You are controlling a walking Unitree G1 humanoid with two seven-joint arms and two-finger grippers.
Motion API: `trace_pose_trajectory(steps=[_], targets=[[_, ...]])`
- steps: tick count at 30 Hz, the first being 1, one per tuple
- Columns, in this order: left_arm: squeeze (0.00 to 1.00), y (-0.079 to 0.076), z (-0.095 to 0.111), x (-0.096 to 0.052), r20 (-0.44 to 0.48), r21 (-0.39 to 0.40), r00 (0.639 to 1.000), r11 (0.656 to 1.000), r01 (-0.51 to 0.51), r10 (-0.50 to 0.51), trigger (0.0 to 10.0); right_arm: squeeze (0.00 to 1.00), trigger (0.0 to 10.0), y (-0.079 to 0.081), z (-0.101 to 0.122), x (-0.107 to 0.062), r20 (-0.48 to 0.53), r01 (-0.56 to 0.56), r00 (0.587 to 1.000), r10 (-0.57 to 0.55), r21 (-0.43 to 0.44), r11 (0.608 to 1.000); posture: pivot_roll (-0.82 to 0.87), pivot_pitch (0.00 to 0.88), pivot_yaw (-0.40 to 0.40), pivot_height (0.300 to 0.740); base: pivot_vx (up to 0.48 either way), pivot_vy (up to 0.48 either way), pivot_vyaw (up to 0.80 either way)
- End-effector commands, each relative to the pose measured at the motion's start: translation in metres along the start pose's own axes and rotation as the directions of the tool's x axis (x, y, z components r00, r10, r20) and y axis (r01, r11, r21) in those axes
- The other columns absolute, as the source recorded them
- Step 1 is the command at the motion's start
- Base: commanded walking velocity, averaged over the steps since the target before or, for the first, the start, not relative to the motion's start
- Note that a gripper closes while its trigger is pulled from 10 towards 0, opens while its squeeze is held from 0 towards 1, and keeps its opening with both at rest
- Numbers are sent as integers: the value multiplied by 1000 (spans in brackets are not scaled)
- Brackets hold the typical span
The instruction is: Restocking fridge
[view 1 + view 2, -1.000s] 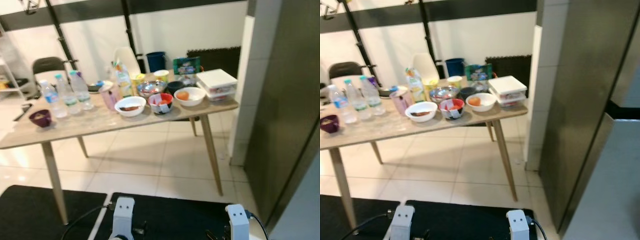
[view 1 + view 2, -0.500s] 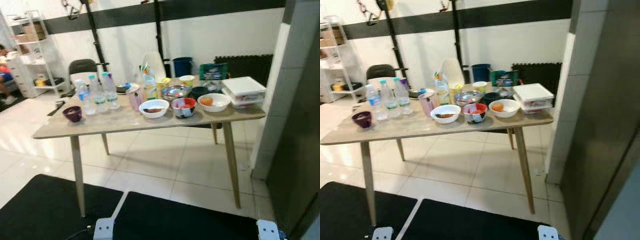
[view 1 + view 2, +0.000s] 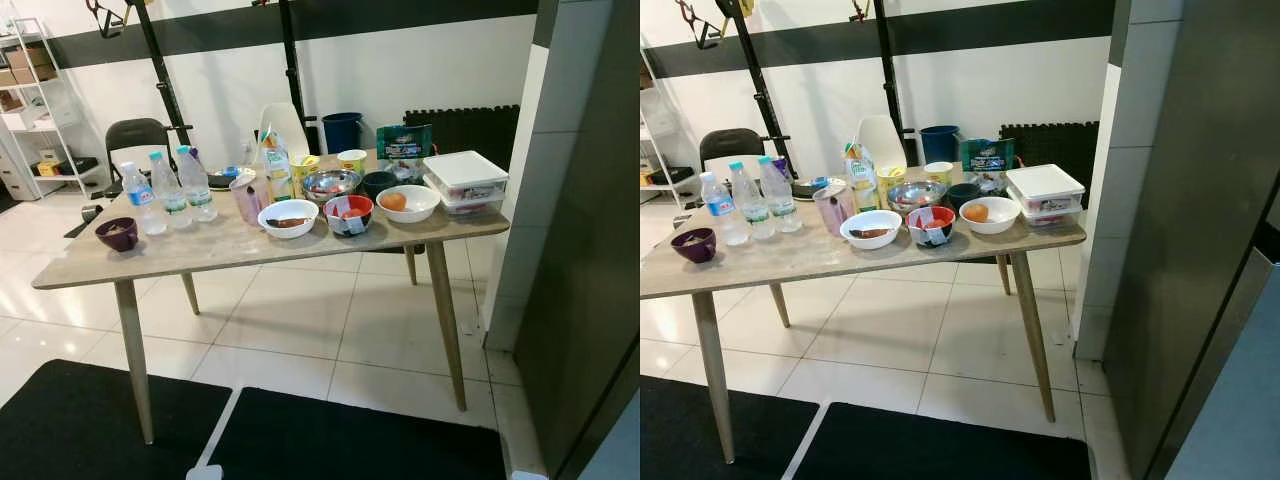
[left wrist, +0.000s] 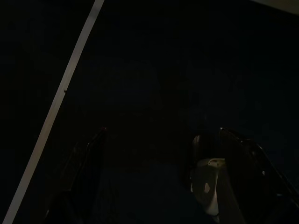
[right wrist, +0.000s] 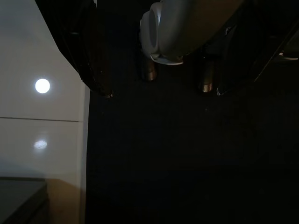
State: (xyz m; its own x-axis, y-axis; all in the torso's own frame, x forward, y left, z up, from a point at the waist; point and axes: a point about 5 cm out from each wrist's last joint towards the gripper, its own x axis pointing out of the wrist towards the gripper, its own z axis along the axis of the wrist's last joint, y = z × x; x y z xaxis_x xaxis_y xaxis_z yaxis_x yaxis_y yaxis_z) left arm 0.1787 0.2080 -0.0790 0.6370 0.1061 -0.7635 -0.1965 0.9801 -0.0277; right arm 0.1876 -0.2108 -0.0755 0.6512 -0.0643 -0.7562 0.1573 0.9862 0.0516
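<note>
Left gripper point(image 4: 159, 140): fingers apart, empty, hanging over dark mat. Right gripper point(image 5: 161, 88): same. Table point(image 3: 200, 250): 3 bottles point(image 3: 168, 190), bowls point(image 3: 288, 217), boxes point(image 3: 465, 182), all standing there. Fridge point(image 3: 1200, 200) at right, shut. Stage unclear: stock awaiting transfer or leftovers.

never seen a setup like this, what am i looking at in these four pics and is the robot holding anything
A walking humanoid robot with two arms is here to restock a fridge. The two bright pictures come from its head cameras: a wooden table carries water bottles, bowls, cups and a stack of lidded boxes; the dark fridge stands on the right. The two dark pictures come from wrist cameras pointing down at the black floor mat. The left gripper and right gripper are both open and empty.
</note>
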Motion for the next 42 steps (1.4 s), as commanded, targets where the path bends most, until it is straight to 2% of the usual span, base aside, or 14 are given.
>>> trace_pose_trajectory(steps=[1,6,16,21,30,42], targets=[[0,2,-4,-1,-18,-3,1000,1000,-9,9,10000,0,10000,2,-10,-2,-27,-3,1000,4,13,1000,-15,47,74,717,0,0,0],[0,1,-5,0,-20,-1,1000,1000,-3,3,10000,0,10000,4,-14,-2,-39,-15,999,15,11,1000,-13,44,73,717,0,0,0],[0,0,-3,1,-21,-7,1000,1000,5,-5,10000,0,10000,10,-22,-4,-49,-24,999,25,15,1000,-18,25,73,717,295,0,0],[0,-1,-4,1,-23,-3,1000,1000,11,-11,10000,0,10000,8,-29,-7,-53,-22,998,23,16,1000,-21,21,76,717,343,0,0],[0,-3,-5,1,-25,3,1000,1000,20,-20,10000,0,10000,-3,-22,-6,-51,-12,999,13,11,1000,-23,18,76,717,343,0,0],[0,-1,-3,1,-17,7,1000,1000,23,-23,10000,0,10000,-1,-18,-4,-41,-16,999,16,10,1000,-24,15,79,717,337,0,0]])
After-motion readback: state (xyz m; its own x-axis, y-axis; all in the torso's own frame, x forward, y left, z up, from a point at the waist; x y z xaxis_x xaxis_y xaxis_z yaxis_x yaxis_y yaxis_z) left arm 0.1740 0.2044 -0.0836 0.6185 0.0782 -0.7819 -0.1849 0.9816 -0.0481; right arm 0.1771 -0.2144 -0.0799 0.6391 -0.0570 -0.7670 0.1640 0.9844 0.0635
